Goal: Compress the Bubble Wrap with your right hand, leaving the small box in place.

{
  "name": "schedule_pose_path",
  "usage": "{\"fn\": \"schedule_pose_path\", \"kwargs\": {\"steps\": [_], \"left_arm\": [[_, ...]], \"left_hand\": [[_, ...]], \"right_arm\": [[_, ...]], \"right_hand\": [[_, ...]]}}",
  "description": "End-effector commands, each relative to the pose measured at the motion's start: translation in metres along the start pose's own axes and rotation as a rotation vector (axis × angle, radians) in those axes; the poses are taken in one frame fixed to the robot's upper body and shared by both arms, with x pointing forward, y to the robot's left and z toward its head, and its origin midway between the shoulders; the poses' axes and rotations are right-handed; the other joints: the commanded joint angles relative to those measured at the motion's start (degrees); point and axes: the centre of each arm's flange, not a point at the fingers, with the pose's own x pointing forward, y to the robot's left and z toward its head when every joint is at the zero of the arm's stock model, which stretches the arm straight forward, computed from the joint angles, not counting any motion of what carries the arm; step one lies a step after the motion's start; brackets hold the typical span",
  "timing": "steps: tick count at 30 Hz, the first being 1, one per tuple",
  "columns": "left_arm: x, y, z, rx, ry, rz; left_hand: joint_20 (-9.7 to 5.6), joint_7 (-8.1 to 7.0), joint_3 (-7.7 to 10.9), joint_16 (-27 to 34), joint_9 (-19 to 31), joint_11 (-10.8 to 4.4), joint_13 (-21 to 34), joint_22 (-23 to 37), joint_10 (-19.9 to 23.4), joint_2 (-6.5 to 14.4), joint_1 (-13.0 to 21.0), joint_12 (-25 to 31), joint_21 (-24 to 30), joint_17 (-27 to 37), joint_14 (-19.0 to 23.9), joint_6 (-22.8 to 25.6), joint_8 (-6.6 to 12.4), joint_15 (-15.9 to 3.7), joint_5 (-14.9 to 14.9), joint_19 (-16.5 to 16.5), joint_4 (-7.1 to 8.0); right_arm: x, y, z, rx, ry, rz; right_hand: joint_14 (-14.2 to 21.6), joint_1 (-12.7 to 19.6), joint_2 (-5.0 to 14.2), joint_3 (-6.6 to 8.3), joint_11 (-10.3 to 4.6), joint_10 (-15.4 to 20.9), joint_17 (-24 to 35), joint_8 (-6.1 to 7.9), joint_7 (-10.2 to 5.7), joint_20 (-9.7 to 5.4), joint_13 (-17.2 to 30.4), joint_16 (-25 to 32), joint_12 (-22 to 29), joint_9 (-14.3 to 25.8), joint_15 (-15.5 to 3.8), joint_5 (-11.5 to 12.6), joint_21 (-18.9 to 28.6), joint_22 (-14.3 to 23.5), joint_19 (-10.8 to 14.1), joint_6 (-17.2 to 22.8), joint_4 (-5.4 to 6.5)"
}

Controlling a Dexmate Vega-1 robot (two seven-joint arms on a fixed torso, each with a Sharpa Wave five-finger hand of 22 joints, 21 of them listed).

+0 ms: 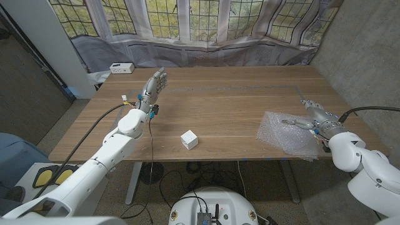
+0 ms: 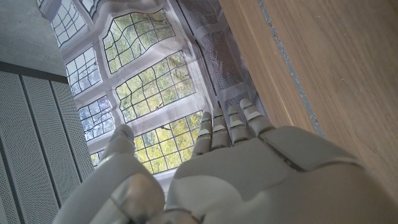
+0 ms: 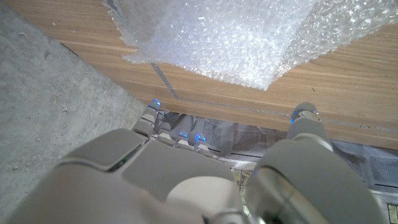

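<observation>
A crumpled sheet of clear bubble wrap [image 1: 282, 132] lies on the wooden table [image 1: 231, 106] near its front right corner. My right hand [image 1: 314, 116] is at the wrap's far right side, fingers spread and holding nothing, with the thumb reaching over the sheet. In the right wrist view the bubble wrap [image 3: 249, 37] lies just beyond my right hand [image 3: 186, 180], and I cannot tell whether they touch. A small white box [image 1: 189, 140] stands near the front edge at the middle. My left hand [image 1: 154, 84] stands upright and open at the table's left, far from both; in the left wrist view this left hand [image 2: 236, 168] is empty.
A small white device [image 1: 121, 67] lies at the table's back left corner. Curtained windows [image 1: 187, 25] run behind the table, and a grey wall [image 1: 362, 56] stands to the right. Bare wood lies between the box and the wrap.
</observation>
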Motion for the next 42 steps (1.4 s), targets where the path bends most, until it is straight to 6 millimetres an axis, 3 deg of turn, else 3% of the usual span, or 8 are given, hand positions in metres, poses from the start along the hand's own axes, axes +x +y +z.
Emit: {"fn": "schedule_pose_path", "kwargs": {"steps": [1, 5, 10, 42], "left_arm": [[0.000, 0.001, 0.000, 0.004, 0.009, -0.001], [0.000, 0.001, 0.000, 0.003, 0.007, 0.000], [0.000, 0.001, 0.001, 0.003, 0.009, 0.000], [0.001, -0.004, 0.000, 0.002, 0.024, -0.002]], "left_hand": [[0.41, 0.07, 0.23, -0.18, 0.12, 0.16, 0.06, 0.10, 0.39, 0.38, 0.51, 0.00, -0.04, 0.17, 0.08, 0.52, -0.13, 0.02, -0.04, 0.05, -0.22], [0.42, 0.19, 0.25, -0.19, 0.12, 0.37, 0.06, 0.10, 0.44, 0.42, 0.55, -0.01, -0.03, 0.17, 0.06, 0.74, -0.06, 0.03, -0.05, 0.07, -0.22], [0.44, 0.22, 0.27, -0.16, 0.12, 0.26, 0.06, 0.11, 0.48, 0.48, 0.58, -0.03, -0.04, 0.17, 0.14, 0.83, -0.06, -0.01, -0.06, 0.05, -0.23], [0.60, 0.22, 0.33, 0.00, 0.13, 0.22, 0.09, 0.12, 0.89, 0.74, 0.74, -0.07, -0.02, 0.18, 0.75, 1.23, -0.10, 0.22, -0.11, 0.11, -0.22]], "right_arm": [[0.010, 0.010, -0.003, 0.000, 0.031, 0.067], [0.012, 0.013, -0.003, 0.013, 0.032, 0.087], [0.014, 0.016, -0.004, 0.005, 0.044, 0.107], [0.026, 0.042, -0.007, -0.008, 0.082, 0.134]], "right_hand": [[-3.36, 0.16, -0.26, -0.44, -0.19, -2.66, 0.21, 0.10, -0.09, 0.12, 0.21, -0.36, 0.35, 0.33, 0.14, 0.66, -1.44, 0.13, -4.49, -1.92, 0.51], [-6.01, 0.09, -0.13, -0.67, -0.40, -4.10, 0.27, 0.18, -0.35, 0.11, 0.22, -0.53, 0.34, 0.35, -0.10, 0.74, -1.76, 0.13, -8.55, -2.74, 0.80], [-6.94, 0.04, -0.06, -0.78, -0.45, -5.18, 0.30, -0.03, -0.36, 0.15, 0.23, -0.45, 0.22, 0.36, -0.17, 0.77, -1.63, 0.17, -9.91, -3.83, 0.92], [-6.86, 0.60, 0.49, -0.65, -0.32, -6.45, 0.33, 0.06, -0.28, 0.09, 0.29, 0.40, 0.52, 0.40, -0.38, 0.91, -0.70, 0.33, -10.21, -5.49, 0.94]]}}
